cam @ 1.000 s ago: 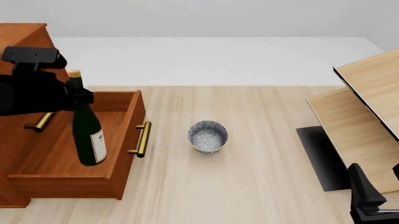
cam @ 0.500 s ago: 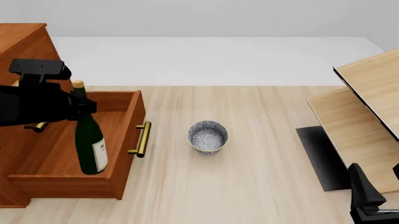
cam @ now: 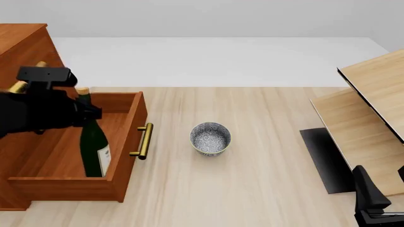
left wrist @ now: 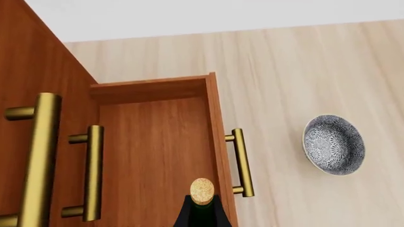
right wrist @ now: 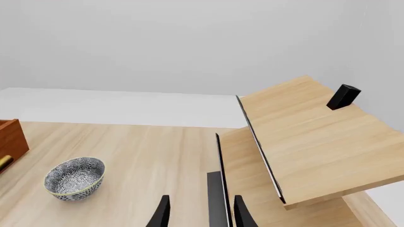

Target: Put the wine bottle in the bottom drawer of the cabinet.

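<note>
The left tool (cam: 79, 113), clenched on the wine bottle (cam: 94, 146) at its neck, has lowered it upright into the open bottom drawer (cam: 126, 142); letting go seems next. Right tool (right wrist: 198, 213) waits released.

The left hand (cam: 79, 113) hides the bottle's (cam: 94, 149) neck, and the drawer's (cam: 69, 182) front wall hides its base.

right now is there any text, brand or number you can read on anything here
None can be read.
wine bottle: its white label shows only faint marks, too small to read.
speckled bowl: a blue-grey pattern, no lettering.
cabinet and bottom drawer: plain wood with brass handles, no markings.
</note>
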{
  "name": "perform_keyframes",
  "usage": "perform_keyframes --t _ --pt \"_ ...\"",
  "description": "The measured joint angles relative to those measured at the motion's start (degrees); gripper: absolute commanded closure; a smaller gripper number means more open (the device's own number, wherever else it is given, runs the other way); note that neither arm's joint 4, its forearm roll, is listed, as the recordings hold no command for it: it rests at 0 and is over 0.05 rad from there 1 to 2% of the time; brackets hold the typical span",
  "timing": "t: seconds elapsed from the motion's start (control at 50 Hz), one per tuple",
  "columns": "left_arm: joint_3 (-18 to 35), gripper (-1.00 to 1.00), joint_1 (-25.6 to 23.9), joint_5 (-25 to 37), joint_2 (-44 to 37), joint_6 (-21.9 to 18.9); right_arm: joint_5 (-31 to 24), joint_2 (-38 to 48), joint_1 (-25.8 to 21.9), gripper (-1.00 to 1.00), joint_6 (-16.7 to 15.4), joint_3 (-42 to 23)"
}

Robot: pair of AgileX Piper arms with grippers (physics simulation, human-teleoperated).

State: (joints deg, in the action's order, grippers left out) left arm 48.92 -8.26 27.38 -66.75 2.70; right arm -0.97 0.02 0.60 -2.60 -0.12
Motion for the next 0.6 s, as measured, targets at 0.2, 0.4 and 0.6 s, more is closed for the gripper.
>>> perform_keyframes --t 0.2,0.4,0.6 --pt "-0.47 1.0 -0.05 -0.96 -1.3 -0.08 0.0 0.0 0.02 -1.0 0.02 0.0" --pt "-0.7 1.0 0.06 -1.95 -2.5 0.52 0.0 0.0 0.05 -1.0 0.04 -0.01" --pt "-0.2 1.0 0.62 -2.99 -3.98 1.38 0.01 0.0 0.13 -1.0 0.2 -0.02"
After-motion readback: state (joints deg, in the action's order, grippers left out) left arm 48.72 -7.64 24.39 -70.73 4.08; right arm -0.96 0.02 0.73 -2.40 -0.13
